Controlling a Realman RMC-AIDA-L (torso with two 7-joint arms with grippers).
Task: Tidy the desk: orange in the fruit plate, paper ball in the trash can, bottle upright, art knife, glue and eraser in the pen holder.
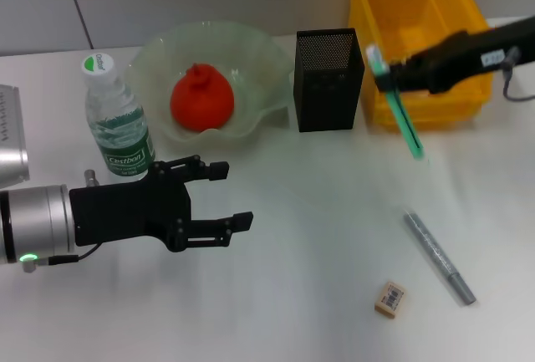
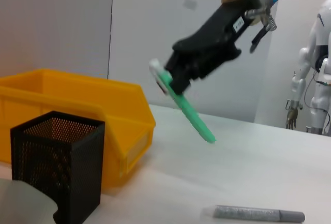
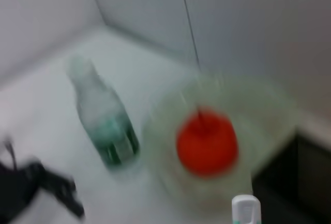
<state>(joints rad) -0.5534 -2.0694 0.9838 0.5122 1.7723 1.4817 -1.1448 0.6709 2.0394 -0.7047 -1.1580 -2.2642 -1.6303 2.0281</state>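
My right gripper (image 1: 387, 78) is shut on a long green glue pen with a white cap (image 1: 403, 124) and holds it tilted in the air, just right of the black mesh pen holder (image 1: 328, 79) and in front of the yellow trash can (image 1: 418, 11). The left wrist view shows the right gripper (image 2: 173, 76) and the pen (image 2: 192, 114) too. My left gripper (image 1: 236, 196) is open and empty, low at the left. The bottle (image 1: 118, 119) stands upright. The orange (image 1: 201, 99) lies in the fruit plate (image 1: 266, 54). The eraser (image 1: 390, 298) and a grey art knife (image 1: 439, 257) lie on the table. The paper ball is not in view.
The white table (image 1: 318, 211) runs to a wall at the back. A silver arm segment (image 1: 12, 140) sits at the far left edge. In the left wrist view a white humanoid robot (image 2: 313, 79) stands far off beyond the table.
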